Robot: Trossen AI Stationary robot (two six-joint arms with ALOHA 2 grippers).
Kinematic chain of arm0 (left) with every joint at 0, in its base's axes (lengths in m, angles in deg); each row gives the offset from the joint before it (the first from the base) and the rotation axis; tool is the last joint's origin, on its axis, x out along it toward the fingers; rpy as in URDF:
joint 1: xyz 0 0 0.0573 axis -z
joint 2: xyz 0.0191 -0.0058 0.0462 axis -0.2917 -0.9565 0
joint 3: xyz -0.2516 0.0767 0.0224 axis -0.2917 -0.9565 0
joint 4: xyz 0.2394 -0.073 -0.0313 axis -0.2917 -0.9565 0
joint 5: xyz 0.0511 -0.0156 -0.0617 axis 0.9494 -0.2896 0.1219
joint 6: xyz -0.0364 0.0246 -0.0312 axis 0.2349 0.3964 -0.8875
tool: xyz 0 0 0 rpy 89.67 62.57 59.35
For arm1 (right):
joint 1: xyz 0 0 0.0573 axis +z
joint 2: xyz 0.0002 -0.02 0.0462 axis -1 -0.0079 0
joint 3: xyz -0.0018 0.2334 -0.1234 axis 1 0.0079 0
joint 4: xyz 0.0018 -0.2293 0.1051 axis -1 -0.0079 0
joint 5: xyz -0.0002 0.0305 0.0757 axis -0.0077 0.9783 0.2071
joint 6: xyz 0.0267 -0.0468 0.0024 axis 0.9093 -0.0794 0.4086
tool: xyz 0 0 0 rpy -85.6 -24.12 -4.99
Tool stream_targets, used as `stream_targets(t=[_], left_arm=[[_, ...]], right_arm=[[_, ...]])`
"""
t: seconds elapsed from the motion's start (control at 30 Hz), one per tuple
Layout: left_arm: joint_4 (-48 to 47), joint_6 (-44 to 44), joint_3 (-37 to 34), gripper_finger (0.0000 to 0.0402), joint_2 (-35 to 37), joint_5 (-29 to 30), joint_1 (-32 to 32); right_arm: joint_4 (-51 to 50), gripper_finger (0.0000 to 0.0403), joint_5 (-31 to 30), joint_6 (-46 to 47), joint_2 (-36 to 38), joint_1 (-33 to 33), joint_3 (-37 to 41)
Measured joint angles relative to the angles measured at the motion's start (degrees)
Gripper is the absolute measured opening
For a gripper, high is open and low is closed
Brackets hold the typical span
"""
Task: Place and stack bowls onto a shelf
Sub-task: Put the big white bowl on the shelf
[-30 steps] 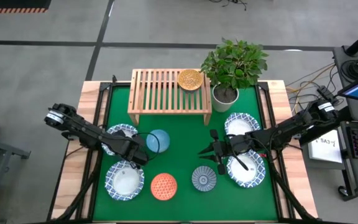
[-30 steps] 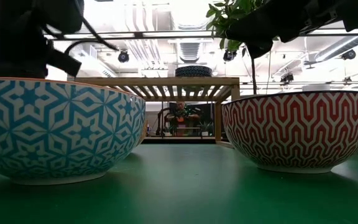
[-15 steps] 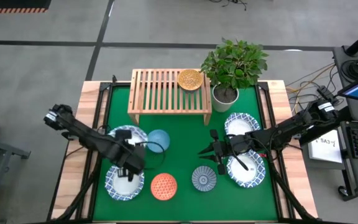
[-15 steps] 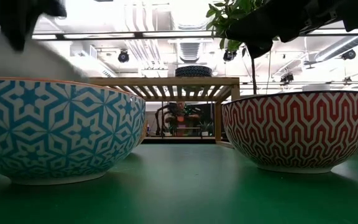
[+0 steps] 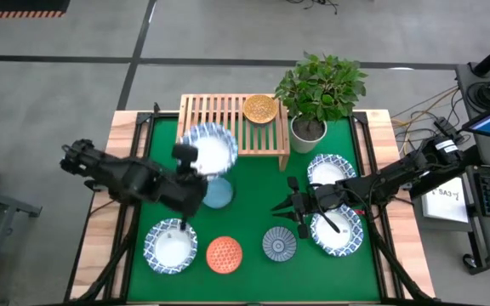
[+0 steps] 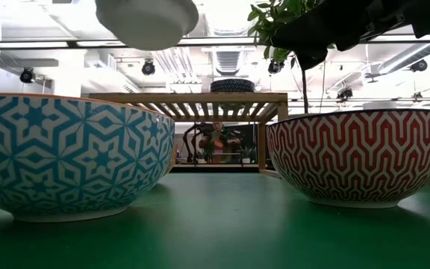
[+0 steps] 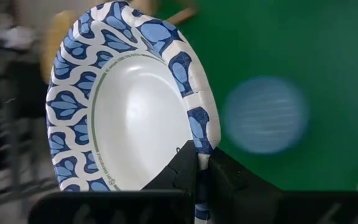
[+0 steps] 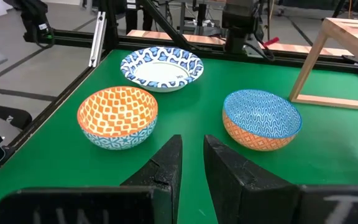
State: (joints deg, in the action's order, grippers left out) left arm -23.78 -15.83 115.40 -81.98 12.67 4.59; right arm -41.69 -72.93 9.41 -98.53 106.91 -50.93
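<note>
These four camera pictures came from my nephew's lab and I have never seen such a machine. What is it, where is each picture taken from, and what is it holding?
It is a robot with two dark arms working at a table covered by a green mat. One picture looks straight down, one sits level with the tabletop, and one camera rides on each wrist. The left hand is shut on the rim of a white bowl with a blue pattern, lifted toward the wooden shelf, where a yellow-orange bowl already rests. The right hand hovers holding nothing, over the mat. Other bowls lie on the mat, among them a red-orange bowl and a blue bowl. A potted plant stands beside the shelf.
</note>
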Motion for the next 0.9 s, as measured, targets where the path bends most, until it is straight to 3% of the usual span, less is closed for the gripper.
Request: stream_targets(t=[0.23,0.57,0.73,0.9], left_arm=[[4.23,8.28,-0.14,0.0,0.21,0.01,-14.67],[16.32,21.2,-4.94,0.0,0.13,-19.5,-35.87],[16.62,21.36,-8.1,0.0,-0.03,-20.11,-41.91],[18.96,22.25,-10.6,0.0,-0.03,-20.36,-44.12]], right_arm=[[0.0,0.0057,0.0,-0.2,-0.02,-0.01,-0.02],[-0.04,0.0057,0.0,-0.24,-0.02,0.0,0.0],[-0.12,0.0057,0.0,-0.24,-0.01,-0.01,0.0],[-0.22,0.0057,0.0,-0.26,-0.02,-0.04,0.0]])
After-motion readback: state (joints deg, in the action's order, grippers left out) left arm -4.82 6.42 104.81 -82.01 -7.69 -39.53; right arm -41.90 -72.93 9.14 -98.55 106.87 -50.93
